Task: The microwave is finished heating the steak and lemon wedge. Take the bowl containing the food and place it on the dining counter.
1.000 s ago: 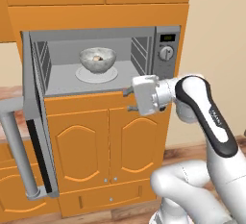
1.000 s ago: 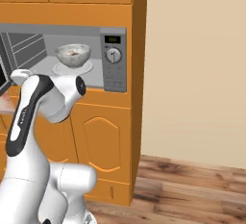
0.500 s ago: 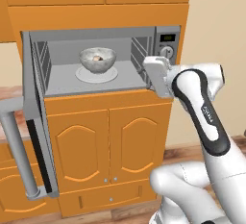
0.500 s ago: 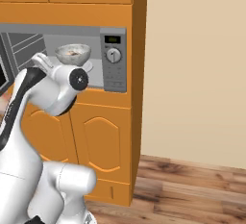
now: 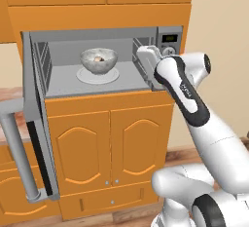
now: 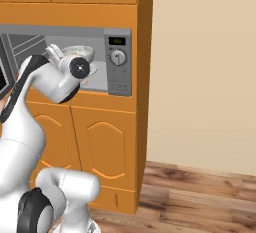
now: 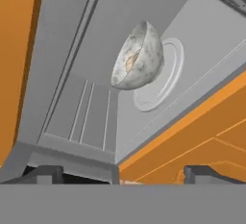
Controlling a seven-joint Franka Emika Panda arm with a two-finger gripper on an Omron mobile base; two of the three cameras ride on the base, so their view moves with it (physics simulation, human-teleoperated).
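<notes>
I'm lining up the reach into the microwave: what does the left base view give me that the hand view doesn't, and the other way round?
Left base view alone: the door swung open to the left with its bar handle, the control panel with its dial, the cabinets below, and the arm at the right edge of the opening.

Hand view alone: the open jaws, their fingertips spread wide and nothing between them, and a rolled, close look at the cavity walls.

Both: the bowl with food inside, on the round plate on the microwave floor.
</notes>
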